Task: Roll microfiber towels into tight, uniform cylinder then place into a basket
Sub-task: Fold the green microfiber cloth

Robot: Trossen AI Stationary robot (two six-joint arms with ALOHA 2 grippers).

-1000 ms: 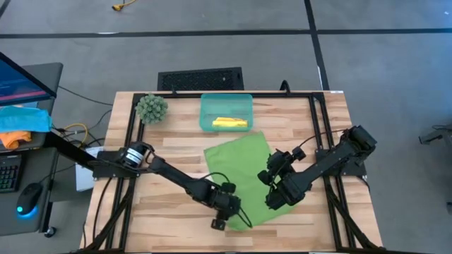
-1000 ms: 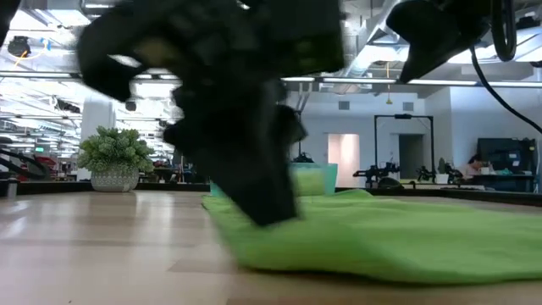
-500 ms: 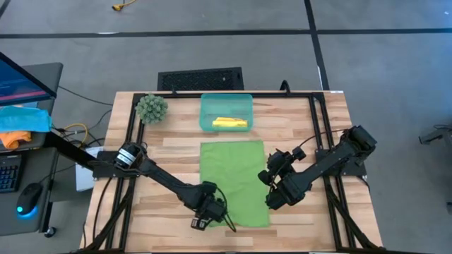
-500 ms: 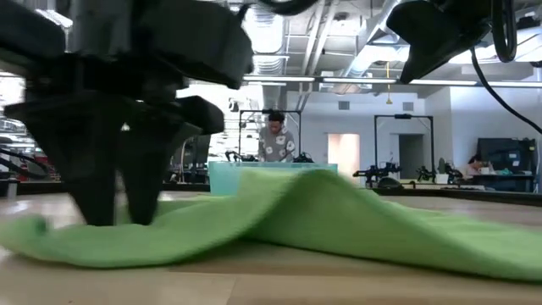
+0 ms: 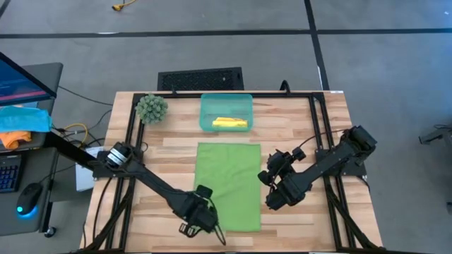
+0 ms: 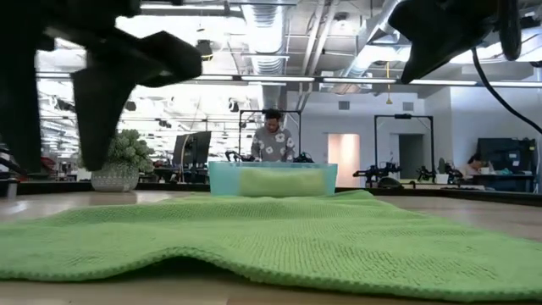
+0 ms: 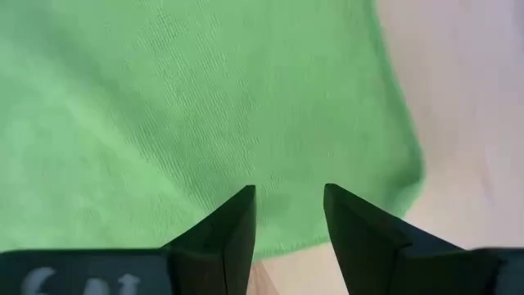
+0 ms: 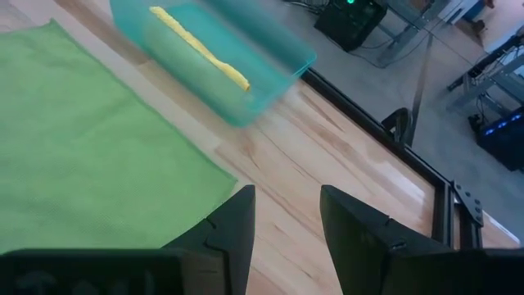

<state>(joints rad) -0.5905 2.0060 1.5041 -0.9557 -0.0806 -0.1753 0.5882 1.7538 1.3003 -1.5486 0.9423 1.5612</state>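
The lime green towel (image 5: 227, 185) lies spread flat on the wooden table, its edges square to the table's edges; it also shows in the low view (image 6: 296, 237). The yellow towel (image 5: 229, 123), rolled up, lies in the teal basket (image 5: 206, 113) at the far middle. My left gripper (image 5: 189, 227) is open and hovers just above the green towel's near left corner (image 7: 360, 205), touching nothing. My right gripper (image 5: 272, 201) is open and empty, raised above the table just right of the green towel (image 8: 82, 156); its wrist view also shows the basket (image 8: 246, 98).
A fuzzy green plant (image 5: 151, 107) stands at the far left. Black frame rails (image 5: 321, 141) run along the table's left, right and far sides. A cyan cloth (image 5: 25, 118) and an orange cloth (image 5: 13, 138) lie off the table at the left. A person (image 6: 273, 140) stands far behind.
My left gripper has dragged the green towel's near corner toward the table's left and near edges, turning the skewed towel square and spreading it flat. It has then risen a little. The right arm has kept still.
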